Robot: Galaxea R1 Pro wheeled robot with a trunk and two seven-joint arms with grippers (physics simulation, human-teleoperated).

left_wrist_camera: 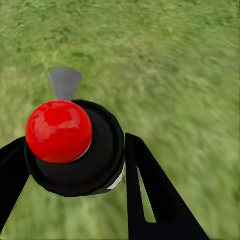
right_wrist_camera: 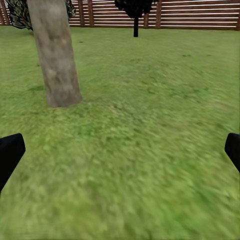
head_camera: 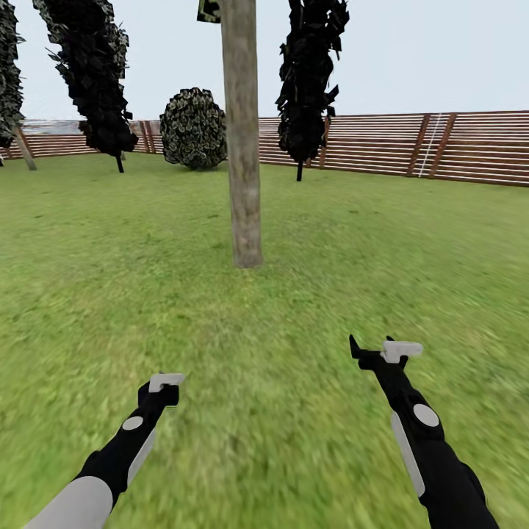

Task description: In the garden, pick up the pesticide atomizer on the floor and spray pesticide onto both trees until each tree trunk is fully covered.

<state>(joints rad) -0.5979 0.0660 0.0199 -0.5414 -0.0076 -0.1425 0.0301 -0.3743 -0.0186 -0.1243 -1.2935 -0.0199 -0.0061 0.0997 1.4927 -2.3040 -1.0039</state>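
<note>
Clamped between the fingers of my left pincer sits the pesticide atomizer, a black bottle with a red ball top and a grey nozzle, held over the grass; from the head it is at seven o'clock. My right pincer at five o'clock is spread wide with nothing in it, its black fingers far apart. Straight ahead at twelve o'clock stands the pale tree trunk on the lawn, with the slatted fence, a round bush and black trees behind it.
</note>
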